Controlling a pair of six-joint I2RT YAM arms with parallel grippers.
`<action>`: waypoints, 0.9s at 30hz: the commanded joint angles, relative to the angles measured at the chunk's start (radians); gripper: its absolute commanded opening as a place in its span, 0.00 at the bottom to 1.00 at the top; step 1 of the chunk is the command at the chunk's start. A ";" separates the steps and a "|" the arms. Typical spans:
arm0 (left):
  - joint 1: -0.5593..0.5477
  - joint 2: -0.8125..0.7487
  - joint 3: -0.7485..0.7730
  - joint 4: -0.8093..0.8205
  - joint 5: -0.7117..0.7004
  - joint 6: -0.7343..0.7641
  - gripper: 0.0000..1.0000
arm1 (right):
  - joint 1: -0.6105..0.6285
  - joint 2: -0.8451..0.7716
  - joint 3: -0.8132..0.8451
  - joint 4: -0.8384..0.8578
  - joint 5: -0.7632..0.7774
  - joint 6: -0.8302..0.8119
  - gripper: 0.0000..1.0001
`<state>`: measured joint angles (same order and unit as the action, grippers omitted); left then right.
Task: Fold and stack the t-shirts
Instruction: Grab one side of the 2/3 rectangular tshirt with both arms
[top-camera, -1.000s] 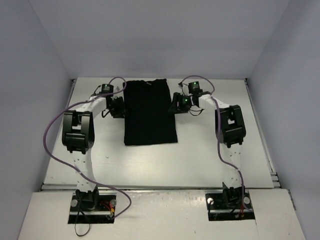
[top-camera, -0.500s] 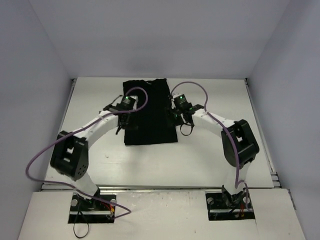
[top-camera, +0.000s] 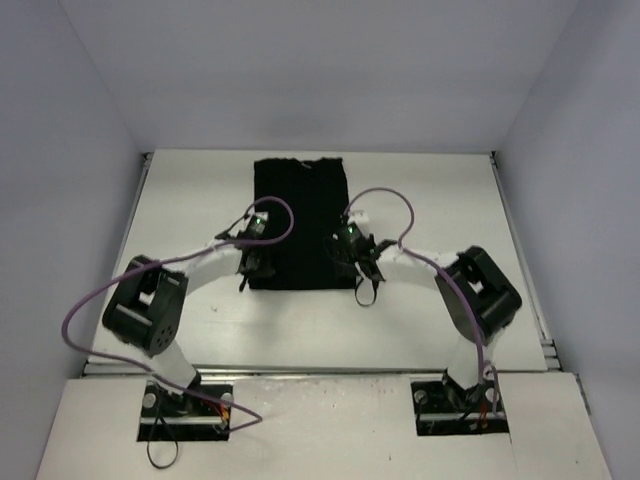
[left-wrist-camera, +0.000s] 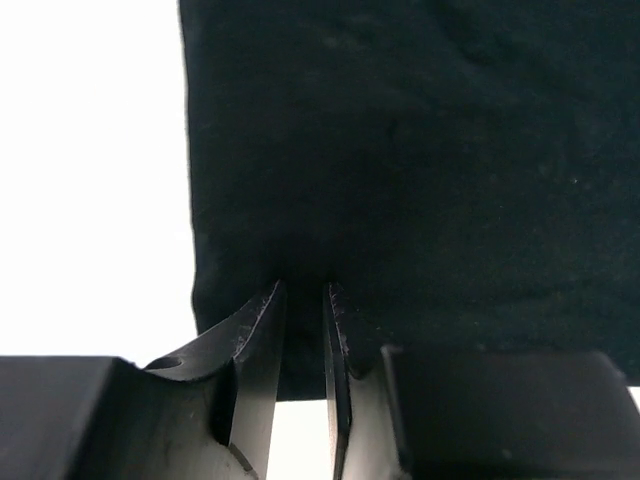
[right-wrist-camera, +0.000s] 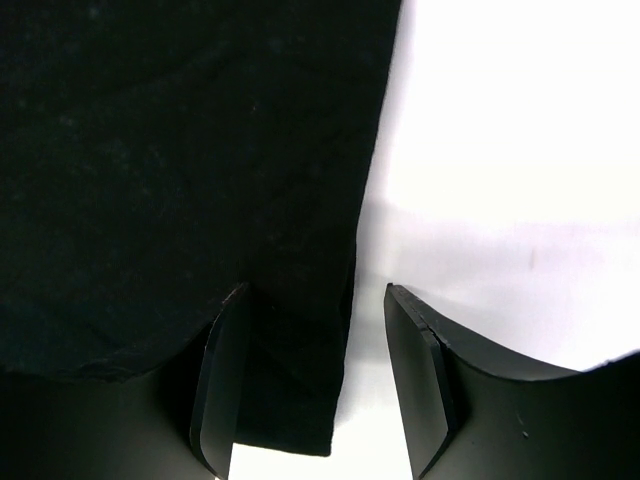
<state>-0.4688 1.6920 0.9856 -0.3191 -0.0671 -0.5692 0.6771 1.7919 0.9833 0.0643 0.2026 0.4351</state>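
The black t-shirt lies on the white table, folded into a long plain rectangle, with no logo showing. My left gripper is at its near-left corner. In the left wrist view the jaws are almost closed, with black cloth in the narrow gap. My right gripper is at the near-right corner. In the right wrist view it is open and straddles the shirt's right edge: one finger is over the cloth and the other over bare table.
Grey walls enclose the table on three sides. A raised rail runs along the right edge. Purple cables loop above both wrists. Both arm elbows stand near the front corners.
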 joint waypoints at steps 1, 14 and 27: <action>-0.022 -0.138 -0.159 -0.194 0.065 -0.086 0.18 | 0.036 -0.134 -0.162 -0.140 0.011 0.089 0.52; -0.010 -0.416 -0.070 -0.424 0.075 -0.139 0.56 | 0.047 -0.380 -0.082 -0.265 0.007 0.126 0.57; -0.010 -0.305 -0.210 -0.256 0.189 -0.184 0.56 | 0.054 -0.421 -0.218 -0.265 -0.059 0.239 0.61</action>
<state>-0.4839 1.3782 0.7482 -0.6584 0.0937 -0.7271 0.7273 1.4094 0.7695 -0.1980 0.1529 0.6273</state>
